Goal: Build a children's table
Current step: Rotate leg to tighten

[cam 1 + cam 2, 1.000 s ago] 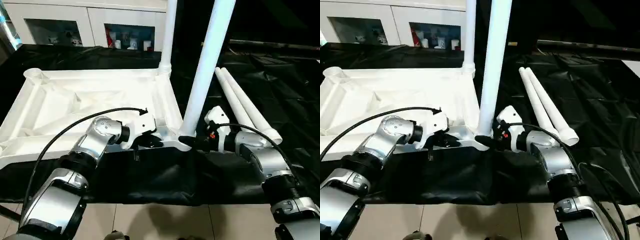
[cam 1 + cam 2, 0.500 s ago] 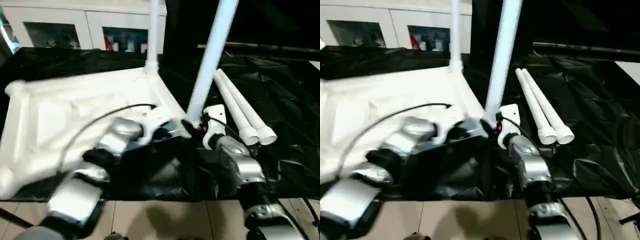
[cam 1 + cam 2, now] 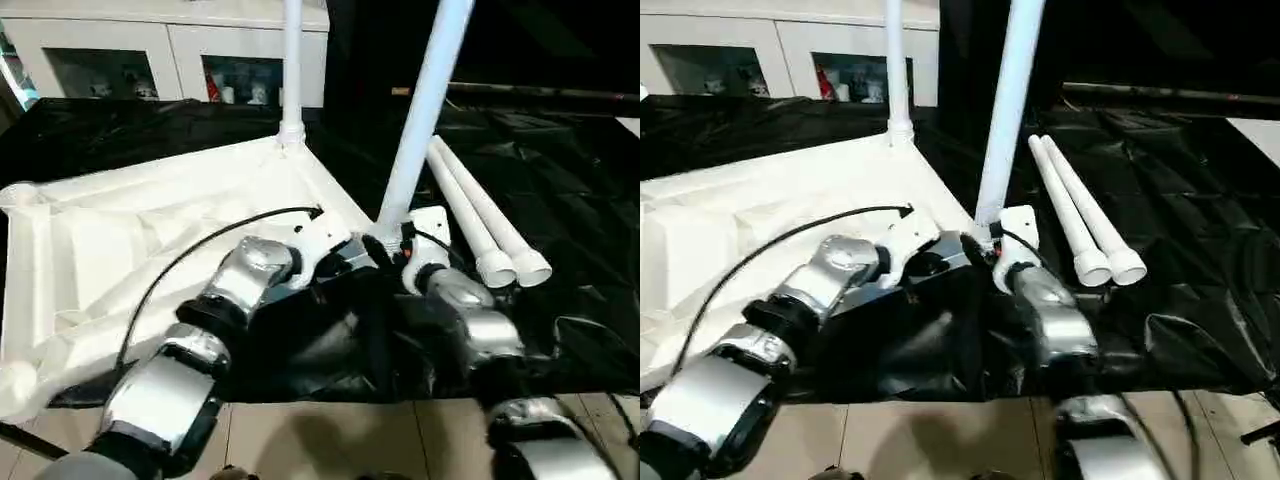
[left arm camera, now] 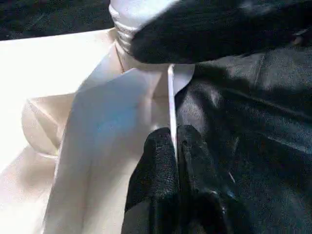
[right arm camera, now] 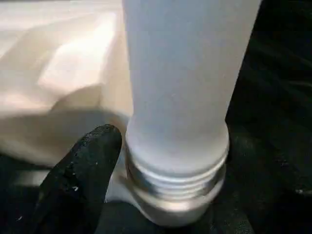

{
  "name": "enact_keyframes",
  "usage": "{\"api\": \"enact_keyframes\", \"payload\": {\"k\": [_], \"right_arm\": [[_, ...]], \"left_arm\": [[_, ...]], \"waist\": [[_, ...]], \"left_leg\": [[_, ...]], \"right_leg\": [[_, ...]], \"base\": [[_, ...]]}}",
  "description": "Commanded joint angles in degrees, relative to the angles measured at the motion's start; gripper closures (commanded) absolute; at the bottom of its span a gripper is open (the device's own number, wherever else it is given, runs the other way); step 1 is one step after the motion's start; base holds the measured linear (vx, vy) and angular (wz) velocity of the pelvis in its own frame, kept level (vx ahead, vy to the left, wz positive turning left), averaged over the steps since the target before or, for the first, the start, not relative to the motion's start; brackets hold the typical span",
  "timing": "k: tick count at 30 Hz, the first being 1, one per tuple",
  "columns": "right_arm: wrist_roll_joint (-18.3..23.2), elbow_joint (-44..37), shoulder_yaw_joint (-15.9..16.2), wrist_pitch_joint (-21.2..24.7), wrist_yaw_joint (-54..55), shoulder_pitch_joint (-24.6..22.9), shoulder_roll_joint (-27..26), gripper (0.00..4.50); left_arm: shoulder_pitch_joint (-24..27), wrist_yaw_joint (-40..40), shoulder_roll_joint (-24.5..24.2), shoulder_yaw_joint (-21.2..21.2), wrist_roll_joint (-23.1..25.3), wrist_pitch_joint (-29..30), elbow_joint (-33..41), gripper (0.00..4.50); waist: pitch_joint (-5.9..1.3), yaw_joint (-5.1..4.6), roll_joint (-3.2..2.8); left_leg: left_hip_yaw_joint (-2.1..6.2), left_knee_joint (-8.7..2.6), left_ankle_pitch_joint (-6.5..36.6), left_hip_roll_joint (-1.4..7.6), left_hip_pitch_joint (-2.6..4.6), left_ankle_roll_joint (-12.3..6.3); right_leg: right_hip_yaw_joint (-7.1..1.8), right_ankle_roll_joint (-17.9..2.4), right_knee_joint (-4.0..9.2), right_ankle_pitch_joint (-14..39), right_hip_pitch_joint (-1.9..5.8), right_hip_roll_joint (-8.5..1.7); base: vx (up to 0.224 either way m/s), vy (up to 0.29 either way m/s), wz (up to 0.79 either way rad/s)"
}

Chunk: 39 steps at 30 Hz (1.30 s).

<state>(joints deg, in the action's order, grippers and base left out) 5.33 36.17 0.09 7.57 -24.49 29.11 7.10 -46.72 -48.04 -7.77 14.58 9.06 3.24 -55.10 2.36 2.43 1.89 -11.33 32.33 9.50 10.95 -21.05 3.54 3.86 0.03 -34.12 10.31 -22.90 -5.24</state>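
Tabletop (image 3: 150, 230) upside down on black cloth (image 3: 560, 200), far-left part cut off by frame. Two legs upright in corner sockets: far leg (image 3: 291, 60), near leg (image 3: 425, 95), tops out of frame. Left gripper (image 4: 173, 146) clenched on tabletop rim. Right gripper (image 5: 161, 195) at near leg's threaded base; one finger (image 5: 83, 165) visible, grasp cannot be told. Two spare legs (image 3: 480, 215) lie beside. Cabinet (image 3: 160, 50) behind

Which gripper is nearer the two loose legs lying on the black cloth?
Right. The right gripper sits at the base of the near standing leg, just beside the loose legs. The left gripper pinches the tabletop edge, farther away.
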Motion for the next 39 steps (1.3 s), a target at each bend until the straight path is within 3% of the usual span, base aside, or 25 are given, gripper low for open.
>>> {"api": "enact_keyframes", "payload": {"k": [1, 6, 8, 12, 20, 26, 30, 32, 33, 34, 36, 37, 39], "right_arm": [[0.8, -2.9, 2.2, 1.3, -7.3, -0.5, 2.8, 0.89], [1.1, -5.7, 4.4, 1.8, -18.1, -1.3, 8.7, 0.89], [1.8, -7.2, 5.6, 2.0, -24.2, -2.0, 12.1, 0.89], [2.7, -8.0, 6.6, 2.3, -30.0, -2.3, 14.6, 0.89], [2.9, -7.3, 7.3, 3.0, -31.2, -1.7, 14.1, 1.23], [3.2, -7.6, 7.4, 3.7, -31.1, -2.4, 13.6, 1.69], [1.9, -3.8, 5.0, 3.2, -21.4, -2.0, 10.6, 1.77], [1.7, -0.4, 1.8, 3.6, -11.3, -0.9, 7.5, 1.78], [2.1, 2.5, -1.4, 4.5, -0.9, -0.1, 4.2, 1.78], [2.1, 2.7, -1.6, 4.5, -0.3, -0.1, 4.1, 1.78], [2.0, 4.4, -3.4, 5.4, 8.3, 0.2, 0.7, 1.78], [2.7, 5.3, -4.8, 5.7, 13.5, 0.5, -2.5, 1.78], [2.7, 5.9, -4.8, 5.7, 16.1, 1.0, -4.7, 1.78]], "left_arm": [[2.0, -6.2, -1.0, 0.9, -1.7, -4.5, 1.1, 4.5], [3.2, -13.8, -3.9, 1.3, -3.1, -6.5, 3.2, 4.5], [4.0, -17.6, -5.7, 1.8, -3.5, -7.1, 4.6, 4.5], [5.7, -24.3, -7.4, 2.4, -5.1, -7.5, 7.7, 4.5], [5.7, -24.2, -7.9, 2.2, -4.8, -7.7, 7.7, 4.5], [5.8, -22.4, -8.2, 1.5, -4.0, -6.8, 7.5, 4.5], [3.9, -13.8, -6.4, -0.2, -2.9, -3.0, 4.0, 4.5], [2.5, -8.0, -4.9, -0.9, -2.0, -2.1, 1.8, 4.5], [1.1, -2.6, -2.9, -1.7, -1.7, -0.6, -0.1, 4.5], [1.0, -2.3, -2.8, -1.8, -1.7, -0.5, -0.2, 4.5], [-0.5, 3.3, 0.1, -2.8, -2.0, 1.7, -1.8, 4.5], [-1.3, 6.4, 2.6, -2.8, -1.9, 2.4, -2.6, 4.5], [-1.7, 7.8, 4.5, -2.4, -1.7, 2.7, -2.8, 4.5]], "waist": [[-3.12, 0.45, 0.58], [-3.4, 1.24, 0.53], [-3.5, 1.46, 0.21], [-3.55, 1.75, 0.1], [-3.24, 2.23, 0.25], [-3.37, 2.37, 0.3], [-3.17, 2.03, 0.37], [-3.07, 1.76, 0.37], [-2.95, 1.29, 0.28], [-2.96, 1.08, 0.23], [-2.95, 0.75, -0.03], [-2.97, 0.73, 0.12], [-3.0, 0.63, -0.06]], "left_leg": [[1.05, -3.32, 15.4, 2.08, 0.38, -3.59], [0.92, -2.92, 10.4, 2.38, 0.17, -5.45], [0.81, -2.76, 8.7, 2.52, 0.32, -6.39], [0.62, -2.63, 8.6, 2.71, 0.4, -6.66], [0.67, -2.92, 12.6, 2.69, 0.63, -3.67], [0.63, -2.8, 10.7, 2.62, 0.56, -4.07], [0.7, -2.93, 12.6, 2.4, 0.68, -2.82], [0.85, -3.13, 14.1, 2.45, 0.79, -1.85], [0.87, -3.27, 16.1, 2.31, 1.05, -0.69], [0.95, -3.3, 16.6, 2.25, 1.07, -0.13], [1.13, -3.46, 16.7, 2.28, 0.99, 0.57], [1.1, -3.43, 17.4, 2.22, 1.18, 0.45], [1.12, -3.49, 17.3, 2.1, 0.95, 0.22]], "right_leg": [[-2.53, -9.5, 5.12, 18.1, 2.3, -3.39], [-2.46, -12.4, 3.84, 9.4, 2.8, -3.32], [-2.51, -14.3, 3.21, 4.7, 2.74, -3.26], [-2.31, -16.1, 2.8, 2.3, 2.87, -3.12], [-2.52, -14.0, 3.54, 10.3, 2.55, -3.4], [-2.52, -14.0, 3.2, 7.5, 2.58, -3.24], [-2.59, -13.3, 3.75, 11.9, 2.3, -3.45], [-2.6, -12.3, 4.07, 15.0, 2.2, -3.45], [-2.63, -11.5, 4.52, 18.6, 1.82, -3.42], [-2.65, -11.3, 4.53, 19.7, 1.71, -3.47], [-2.59, -10.4, 4.76, 20.1, 1.81, -3.37], [-2.57, -10.3, 4.94, 20.1, 1.72, -3.31], [-2.62, -10.2, 4.99, 19.7, 1.77, -3.35]], "base": [[0.0, 0.0, 0.0], [0.0, 0.0, 0.0], [0.0, 0.0, 0.0], [0.0, 0.0, 0.0], [0.0, 0.0, 0.0], [0.0, 0.0, 0.0], [0.0, 0.0, 0.0], [0.0, 0.0, 0.0], [0.0, 0.0, 0.0], [0.0, 0.0, 0.0], [0.0, 0.0, 0.0], [0.0, 0.0, 0.0], [0.0, 0.0, 0.0]]}}
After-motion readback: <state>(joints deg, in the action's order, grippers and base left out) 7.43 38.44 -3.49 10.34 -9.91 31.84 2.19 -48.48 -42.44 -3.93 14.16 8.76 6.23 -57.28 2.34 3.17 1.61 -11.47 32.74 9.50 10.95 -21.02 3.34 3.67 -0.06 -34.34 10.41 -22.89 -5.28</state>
